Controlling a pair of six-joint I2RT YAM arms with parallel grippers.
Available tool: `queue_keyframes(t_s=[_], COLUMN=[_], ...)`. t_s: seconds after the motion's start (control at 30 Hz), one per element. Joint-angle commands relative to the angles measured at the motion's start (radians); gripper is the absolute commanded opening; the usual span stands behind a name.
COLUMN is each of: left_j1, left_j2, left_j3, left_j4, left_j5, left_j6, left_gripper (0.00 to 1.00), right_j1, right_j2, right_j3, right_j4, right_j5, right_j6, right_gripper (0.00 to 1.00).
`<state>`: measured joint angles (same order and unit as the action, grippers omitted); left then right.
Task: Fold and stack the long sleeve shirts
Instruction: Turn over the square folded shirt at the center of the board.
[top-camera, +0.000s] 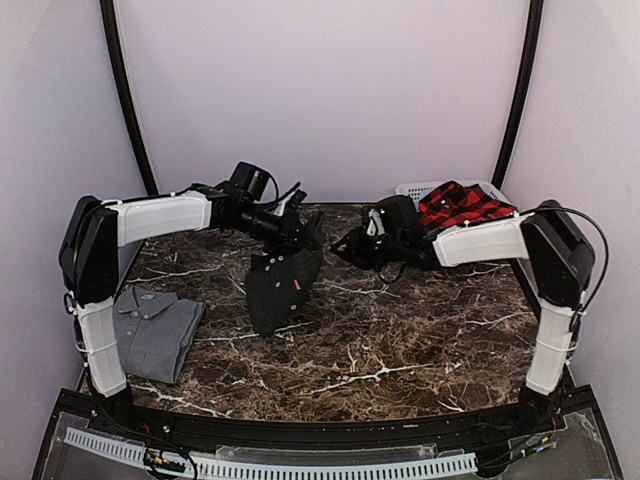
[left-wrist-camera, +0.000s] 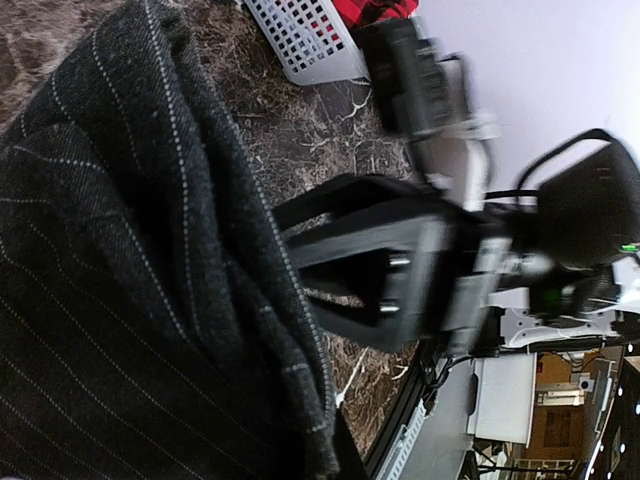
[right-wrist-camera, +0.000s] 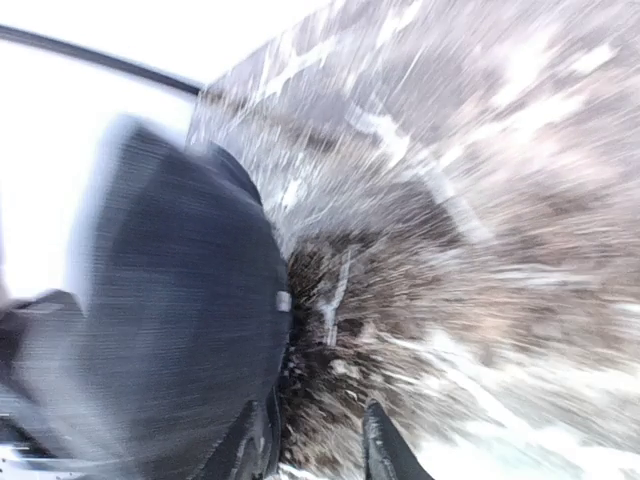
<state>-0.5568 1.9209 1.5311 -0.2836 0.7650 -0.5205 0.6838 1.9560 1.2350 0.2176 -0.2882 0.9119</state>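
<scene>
Our left pincer (top-camera: 305, 238) is clamped on the black pinstriped shirt (top-camera: 280, 290), which hangs bunched over the middle of the tabletop (top-camera: 400, 330), while our right pincer (top-camera: 345, 247) stands parted and empty just beside the cloth. We judge the fold will go well if the right takes a free corner level with the left, so we can spread the shirt taut and lay it flat before stacking it on the folded grey shirt (top-camera: 155, 328) at near left.

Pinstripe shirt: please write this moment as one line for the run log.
pinstripe shirt: hanging from left gripper | right gripper: open, beside it | grey shirt: folded | plaid shirt: in basket
</scene>
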Motion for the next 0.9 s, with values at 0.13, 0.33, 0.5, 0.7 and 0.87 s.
queue_keyframes(t_s=[0.13, 0.33, 0.5, 0.7, 0.87], left_j1=[-0.246, -0.24, -0.166, -0.044, 0.052], left_j2=[0.391, 0.327, 0.12, -0.142, -0.238], left_j3=[0.513, 0.531, 0.24, -0.151, -0.372], left_j4=[-0.154, -0.181, -0.115, -0.024, -0.004], left_j5=[-0.204, -0.327, -0.379, -0.403, -0.402], left_j6=[-0.053, -0.072, -0.106, -0.117, -0.116], left_gripper=[0.38, 0.58, 0.58, 0.56, 0.57], right_j1=[-0.136, -0.128, -0.078, -0.041, -0.028], right_j2=[-0.419, -0.456, -0.383, -0.257, -0.172], right_j3=[-0.217, -0.253, -0.254, -0.195, -0.147], right_j4=[-0.336, -0.398, -0.411, -0.409, -0.425], right_j5=[0.245, 0.205, 0.19, 0.17, 0.168], right_j6=[-0.186, -0.244, -0.285, -0.317, -0.324], right_gripper=[0.45, 0.54, 0.55, 0.55, 0.55])
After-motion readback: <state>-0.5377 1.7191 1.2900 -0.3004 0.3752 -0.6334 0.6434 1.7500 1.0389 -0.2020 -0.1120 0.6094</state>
